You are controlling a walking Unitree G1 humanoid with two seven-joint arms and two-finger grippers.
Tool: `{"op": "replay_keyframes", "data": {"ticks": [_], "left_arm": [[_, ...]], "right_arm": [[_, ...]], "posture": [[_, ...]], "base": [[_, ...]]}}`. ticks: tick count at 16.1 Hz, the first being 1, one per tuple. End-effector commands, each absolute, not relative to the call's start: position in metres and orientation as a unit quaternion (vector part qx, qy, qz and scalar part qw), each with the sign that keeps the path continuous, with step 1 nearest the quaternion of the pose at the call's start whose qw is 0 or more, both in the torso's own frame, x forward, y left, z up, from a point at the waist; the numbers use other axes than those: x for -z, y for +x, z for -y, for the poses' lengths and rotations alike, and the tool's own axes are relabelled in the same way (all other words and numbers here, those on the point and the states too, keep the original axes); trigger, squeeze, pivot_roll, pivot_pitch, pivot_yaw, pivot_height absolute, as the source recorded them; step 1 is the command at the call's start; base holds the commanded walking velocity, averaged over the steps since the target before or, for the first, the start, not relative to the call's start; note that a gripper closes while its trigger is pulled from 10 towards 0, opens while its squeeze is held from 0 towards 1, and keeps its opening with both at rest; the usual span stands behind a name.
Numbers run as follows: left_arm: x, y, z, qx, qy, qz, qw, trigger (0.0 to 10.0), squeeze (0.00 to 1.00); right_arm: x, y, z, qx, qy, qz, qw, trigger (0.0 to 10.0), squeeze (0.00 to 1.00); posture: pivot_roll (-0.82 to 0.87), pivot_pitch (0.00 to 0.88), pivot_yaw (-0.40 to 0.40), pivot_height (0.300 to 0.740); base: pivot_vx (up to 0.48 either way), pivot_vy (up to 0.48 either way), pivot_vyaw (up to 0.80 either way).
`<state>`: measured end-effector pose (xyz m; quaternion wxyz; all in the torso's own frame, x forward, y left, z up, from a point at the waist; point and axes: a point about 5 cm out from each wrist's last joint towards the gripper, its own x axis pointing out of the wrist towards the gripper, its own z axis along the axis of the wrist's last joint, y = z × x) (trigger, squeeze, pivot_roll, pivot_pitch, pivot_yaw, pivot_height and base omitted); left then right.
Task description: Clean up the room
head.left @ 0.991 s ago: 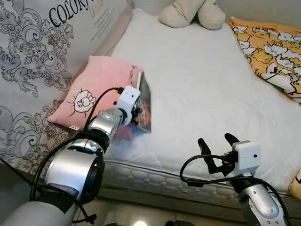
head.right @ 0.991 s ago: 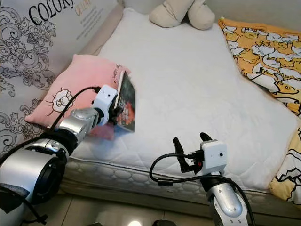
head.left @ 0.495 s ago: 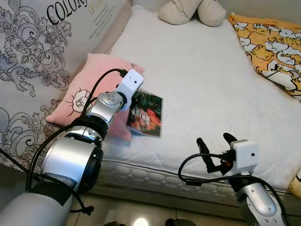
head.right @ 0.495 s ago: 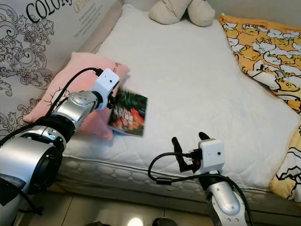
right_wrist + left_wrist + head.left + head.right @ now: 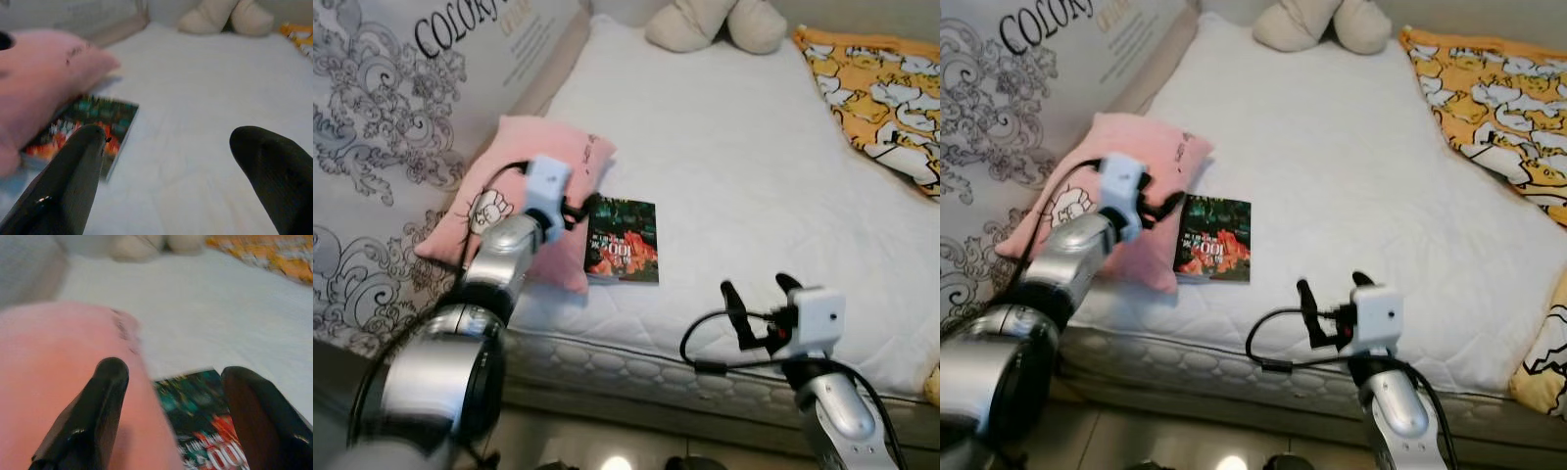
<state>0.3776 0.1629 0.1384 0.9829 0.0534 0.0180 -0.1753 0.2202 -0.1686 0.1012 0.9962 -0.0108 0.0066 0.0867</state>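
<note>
1. While our left gripper (image 5: 576, 208) hangs over the pink pillow (image 5: 509, 186), its 2 black fingers are spread wide and hold nothing.
2. The book (image 5: 624, 241) lies flat on the white mattress (image 5: 724, 166), just past the tips of that gripper and apart from them; in the left wrist view the book (image 5: 205, 431) sits between and beyond the 2 fingers (image 5: 93, 416).
3. The book's edge nearest the gripper runs along the pillow's lower corner, touching it or just beside it; we cannot tell which.
4. The pillow lies under the left gripper and wrist, leaning toward the patterned headboard (image 5: 401, 117) on the far side from the book.
5. Our right gripper (image 5: 759, 294) is held near the front edge of the mattress, well apart from the book, with its 2 fingers also wide open and nothing between them.
6. In the right wrist view the book (image 5: 83, 122) lies ahead of the gripper, toward 1 finger (image 5: 68, 181), with the pillow (image 5: 44, 78) to its left.
7. Far ahead of both grippers, at the head of the bed, sits a beige plush toy (image 5: 715, 24).
8. Off to the outer side of the right gripper, an orange cartoon-print blanket (image 5: 881, 98) covers the mattress edge.
9. The views are somewhat blurred, most of all around the left arm.
</note>
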Motion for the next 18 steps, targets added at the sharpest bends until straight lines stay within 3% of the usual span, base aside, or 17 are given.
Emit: {"op": "replay_keyframes", "data": {"ticks": [1,3,5,7,9,14,18], "left_arm": [[-0.144,0.362,-0.166,0.146,0.039,0.05,0.987,10.0,0.0],[-0.145,0.339,-0.154,0.15,0.041,0.09,0.984,10.0,0.0],[-0.12,0.326,-0.148,0.113,-0.022,0.049,0.992,10.0,0.0],[-0.106,0.316,-0.142,0.115,-0.013,0.038,0.993,10.0,0.0],[-0.096,0.313,-0.147,0.093,-0.004,0.011,0.996,10.0,0.0],[-0.073,0.308,-0.154,0.052,-0.029,-0.048,0.997,10.0,0.0],[-0.079,0.311,-0.14,0.076,-0.029,-0.035,0.996,10.0,0.0]], "right_arm": [[-0.105,0.224,0.178,-0.054,-0.013,0.012,0.998,10.0,0.0],[-0.107,0.226,0.188,-0.005,-0.023,0.026,0.999,10.0,0.0],[-0.108,0.236,0.19,-0.008,-0.032,0.075,0.997,10.0,0.0],[-0.093,0.254,0.217,0.107,0.052,0.06,0.991,10.0,0.0],[-0.094,0.264,0.225,0.145,0.101,0.049,0.983,10.0,0.0],[-0.098,0.266,0.228,0.156,0.05,0.05,0.985,10.0,0.0],[-0.095,0.254,0.214,0.079,0.012,0.031,0.996,10.0,0.0]], "posture": [[-0.13,0.0,0.035,0.74],[-0.12,0.0,0.023,0.74],[-0.09,0.0,-0.001,0.74],[-0.08,0.0,-0.001,0.74],[-0.09,0.0,0.004,0.74],[-0.12,0.0,0.005,0.74],[-0.17,0.0,0.016,0.74]], "base": [[0.0,0.0,0.0],[0.0,0.0,0.0],[0.0,0.0,0.0],[0.0,0.0,0.0],[0.0,0.0,0.0],[0.165,-0.233,0.0],[0.277,-0.388,0.0]]}}
